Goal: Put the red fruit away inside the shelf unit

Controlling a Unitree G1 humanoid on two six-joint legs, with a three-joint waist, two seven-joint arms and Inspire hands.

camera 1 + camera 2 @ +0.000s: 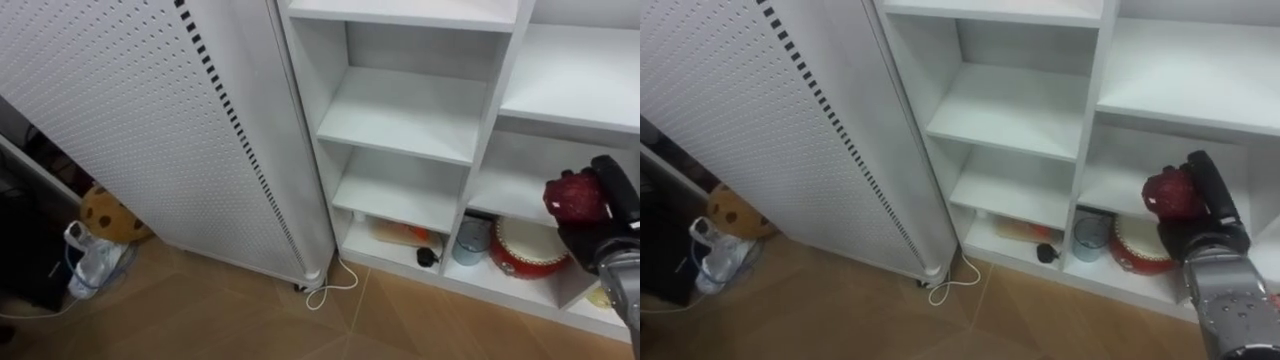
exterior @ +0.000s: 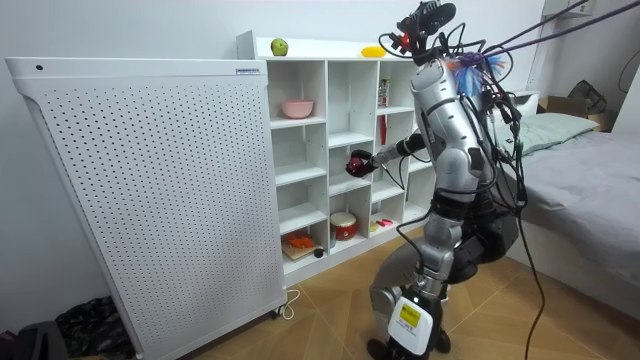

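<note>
Left eye view first: the robot's right hand (image 1: 598, 238) comes in from the lower right with its dark fingers curled round a dark red fruit (image 1: 573, 197). It's holding the fruit up in front of the white closet (image 1: 400, 110), over on the right side and just above the bottom row of compartments. Down in that bottom row there's a round red drum (image 1: 525, 250) pretty much right below the fruit. A bluish cup (image 1: 472, 240) sits just left of the drum, and one compartment further left are a small black thing (image 1: 427, 257) and something flat and orange (image 1: 400, 232). The shelves higher up look bare. A big white perforated panel (image 1: 120, 130) leans in on the left, and a white cable (image 1: 335, 285) loops on the wooden floor (image 1: 220, 310) at its foot.

The right eye view shows the same setup, with the fruit gripped tight and off the shelves.

In the room view the robot stands facing the closet with a bed (image 2: 590, 150) behind it. Its arm is stretched out, so the fruit sits in front of the middle column, about halfway up. On top of the closet there's a green apple (image 2: 279, 47) and something yellow (image 2: 372, 51), well apart, and a pink bowl (image 2: 296, 108) is in the upper left compartment.
</note>
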